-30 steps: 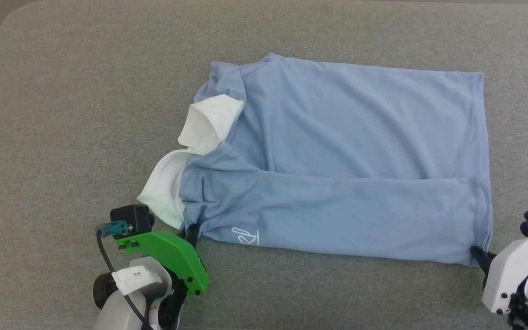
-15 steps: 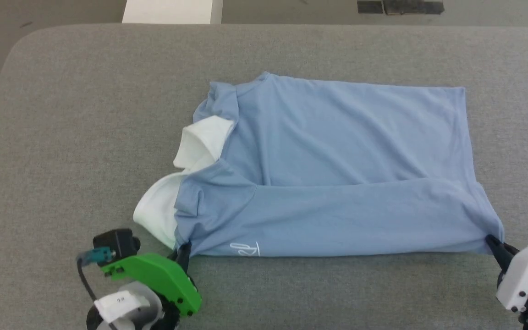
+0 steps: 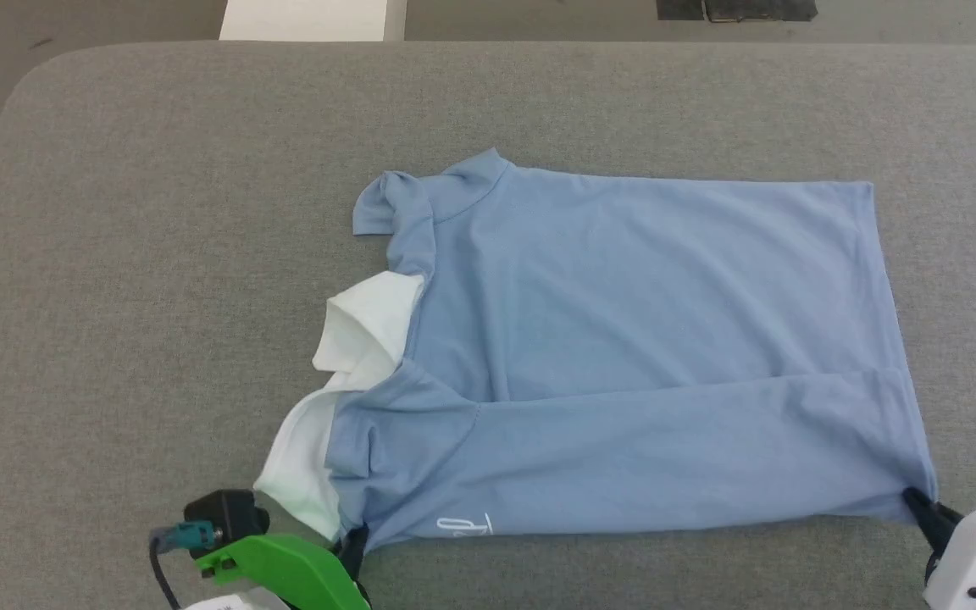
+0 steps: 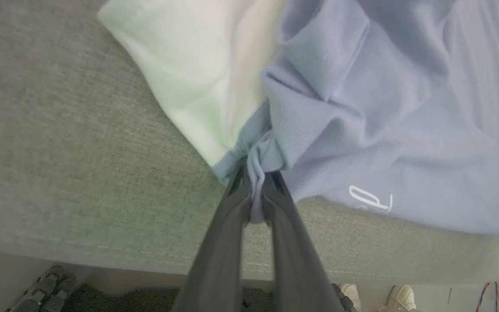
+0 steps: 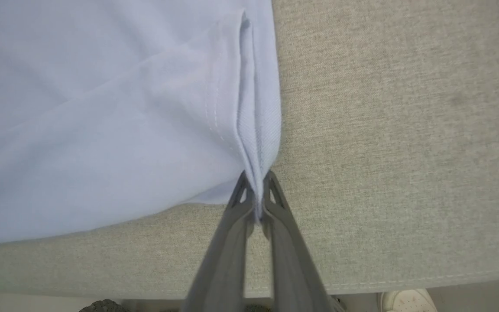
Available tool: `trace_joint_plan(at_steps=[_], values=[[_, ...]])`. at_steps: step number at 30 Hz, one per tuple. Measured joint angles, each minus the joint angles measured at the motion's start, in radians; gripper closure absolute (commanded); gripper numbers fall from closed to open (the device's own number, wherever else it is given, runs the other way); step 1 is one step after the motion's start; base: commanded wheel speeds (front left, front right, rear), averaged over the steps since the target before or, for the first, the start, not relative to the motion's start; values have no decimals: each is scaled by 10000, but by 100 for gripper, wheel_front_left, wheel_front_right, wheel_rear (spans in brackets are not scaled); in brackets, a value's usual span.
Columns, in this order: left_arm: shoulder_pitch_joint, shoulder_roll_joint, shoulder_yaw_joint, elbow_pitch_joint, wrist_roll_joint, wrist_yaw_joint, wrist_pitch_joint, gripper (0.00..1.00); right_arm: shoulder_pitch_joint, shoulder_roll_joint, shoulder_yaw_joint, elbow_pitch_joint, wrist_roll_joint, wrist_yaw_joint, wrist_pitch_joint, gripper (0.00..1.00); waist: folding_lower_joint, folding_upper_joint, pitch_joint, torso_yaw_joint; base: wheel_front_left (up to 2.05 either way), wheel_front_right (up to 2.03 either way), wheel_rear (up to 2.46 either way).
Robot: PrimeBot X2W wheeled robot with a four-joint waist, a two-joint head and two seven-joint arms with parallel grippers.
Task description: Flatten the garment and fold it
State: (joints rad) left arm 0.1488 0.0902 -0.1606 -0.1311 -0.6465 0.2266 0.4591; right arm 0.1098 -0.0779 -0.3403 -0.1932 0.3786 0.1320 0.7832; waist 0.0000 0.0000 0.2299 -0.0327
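You are gripping the garment (image 3: 640, 322), lying across the grey table (image 3: 158, 254), at its 2 near corners: left gripper (image 4: 254, 186) closed on the bunched shoulder, right gripper (image 5: 256, 190) on the hem. Tension both evenly, avoiding skewing the fold.

I get the head camera looking steeply down on the grey table (image 3: 158, 254), whole garment (image 3: 640, 339) in frame. The left wrist camera sits close behind the left gripper (image 4: 256, 173), facing the collar corner; the right wrist camera, equally close behind the right gripper (image 5: 256, 177), faces the hem corner. All views share the garment's near edge.
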Motion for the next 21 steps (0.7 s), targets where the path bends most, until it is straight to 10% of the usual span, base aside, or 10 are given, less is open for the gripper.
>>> trace_joint_plan(at_steps=[8, 9, 10, 11, 12, 21], values=[[-141, -136, 38, 709, -155, -59, -420, 100, 38, 107, 155, 654, -23, 0, -441, 100, 0, 0, -32, 64, 0, 0, 0], [-176, -178, 73, 823, -161, -75, -564, 69, 36, 115, 178, 736, -23, 0, -575, 62, 0, 0, -63, 73, 0, 0, 0], [-206, -201, 100, 918, -201, -111, -671, 33, 27, 125, 194, 803, -23, 0, -727, 0, 0, 0, -100, 80, 0, 0, 0], [-230, -207, 111, 988, -238, -140, -729, 4, 13, 134, 188, 853, -23, 0, -823, 0, 0, 0, -130, 86, 0, 0, 0], [-255, -207, 130, 1066, -247, -211, -779, 0, 5, 136, 188, 905, -31, 0, -901, 0, 0, 0, -169, 92, 0, 0, 0], [-12, -174, 445, 815, -447, -270, -1175, 0, 74, 151, -115, 433, 121, 0, -1097, 0, 0, 0, -584, 173, 0, 0, 0]])
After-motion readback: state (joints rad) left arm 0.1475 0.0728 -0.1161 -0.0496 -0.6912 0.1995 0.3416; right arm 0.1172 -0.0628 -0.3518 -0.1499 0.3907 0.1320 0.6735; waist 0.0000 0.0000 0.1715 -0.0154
